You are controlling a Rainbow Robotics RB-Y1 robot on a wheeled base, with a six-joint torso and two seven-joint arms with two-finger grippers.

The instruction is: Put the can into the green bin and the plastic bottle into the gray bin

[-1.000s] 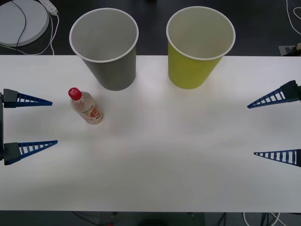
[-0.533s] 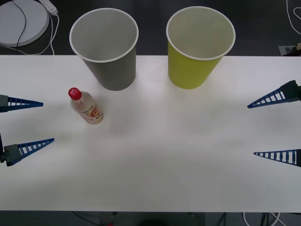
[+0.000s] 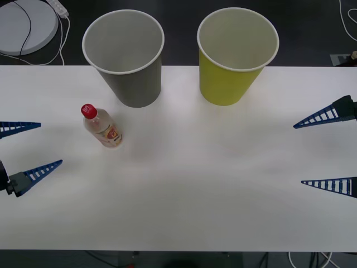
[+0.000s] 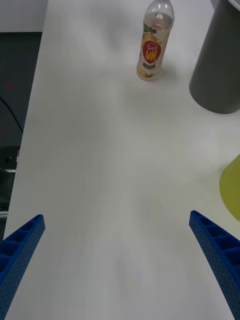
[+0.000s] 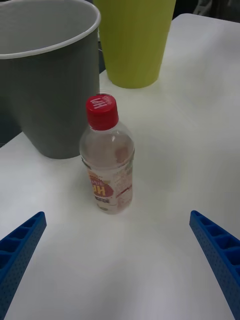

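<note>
Two bins stood upright side by side at the far edge of the white table (image 3: 184, 190), mouths open to take whatever was dropped in from above: the gray bin (image 3: 125, 58) on the robot's left and the green bin (image 3: 237, 56) on its right. Both looked empty from the front view. No can was to be seen on the table.

Nearer the robot, the plastic bottle (image 3: 102, 126) stood upright on the table just in front of the gray bin and apart from it, its red cap on top. That put it on the left arm's side, with its own bin the closest one.

At the table's left edge the left tool (image 3: 19, 148) was wide open and empty, its fingers facing the bottle, likely lined up for an approach to grasp it. At the right edge the right tool (image 3: 326, 151) waited, likewise open and empty, well apart from everything.
</note>
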